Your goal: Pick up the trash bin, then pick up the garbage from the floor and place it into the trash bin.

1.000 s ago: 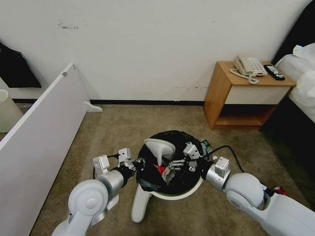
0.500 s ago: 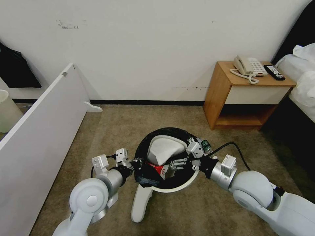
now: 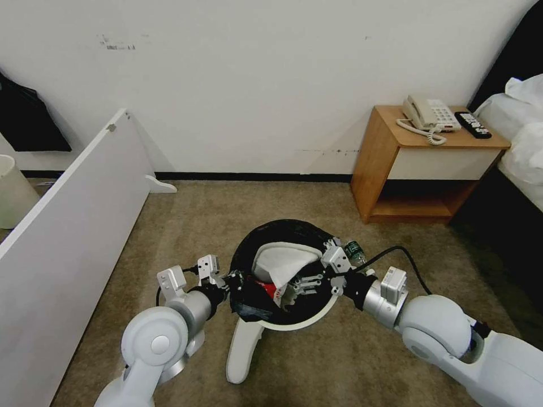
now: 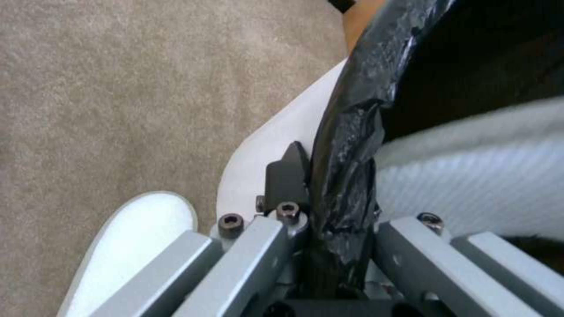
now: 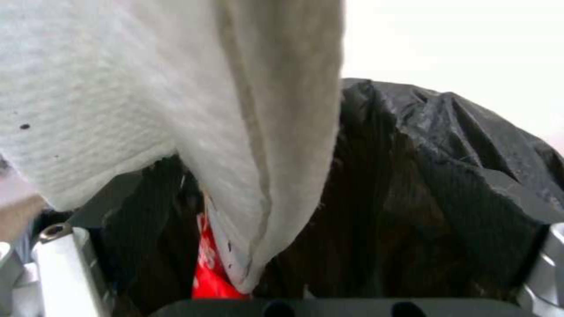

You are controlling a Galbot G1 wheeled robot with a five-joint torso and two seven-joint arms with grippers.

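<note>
The trash bin (image 3: 294, 324), white with a black bag over its rim, hangs just above the carpet between my arms. My left gripper (image 3: 233, 282) is shut on the near-left rim; the left wrist view shows its fingers (image 4: 258, 246) pinching the bag's fold (image 4: 343, 198). A white slipper (image 3: 281, 262) lies inside the bin over a red-white wrapper (image 3: 267, 290). My right gripper (image 3: 304, 281) is open over the bin, beside the slipper (image 5: 176, 110). Another white slipper (image 3: 242, 349) lies on the floor under the bin. A small bottle (image 3: 354, 250) lies by the bin's right side.
A wooden nightstand (image 3: 430, 164) with a phone (image 3: 430, 115) and remote (image 3: 473, 125) stands at the back right, next to a bed (image 3: 523, 147). A white board (image 3: 68, 226) leans along the left, with a cream bucket (image 3: 11, 192) behind it. Open carpet lies ahead.
The slipper has turned and tilted a little inside the bin. The bin and the left gripper have shifted slightly forward and left.
</note>
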